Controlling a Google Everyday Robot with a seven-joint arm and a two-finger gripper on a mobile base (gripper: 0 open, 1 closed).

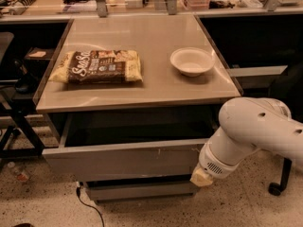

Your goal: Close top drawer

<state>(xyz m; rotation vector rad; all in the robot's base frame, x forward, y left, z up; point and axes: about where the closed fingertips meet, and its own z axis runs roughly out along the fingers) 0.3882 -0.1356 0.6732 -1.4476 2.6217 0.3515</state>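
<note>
Your top drawer (pixel 123 160) stands pulled out at the tabletop's (pixel 156 32) 6 o'clock edge, its dark inside showing. Your end effector (pixel 201 178) sits at the drawer front's 4 o'clock corner, touching or just beside it; you cannot tell whether it is clenched or released. A snack bag (pixel 97 66) lies at 9 o'clock of a white bowl (pixel 191 61).

Arm (pixel 258 126) cropped right; end effector (pixel 202 177) at top drawer (pixel 123 161) front, maybe touching.
</note>
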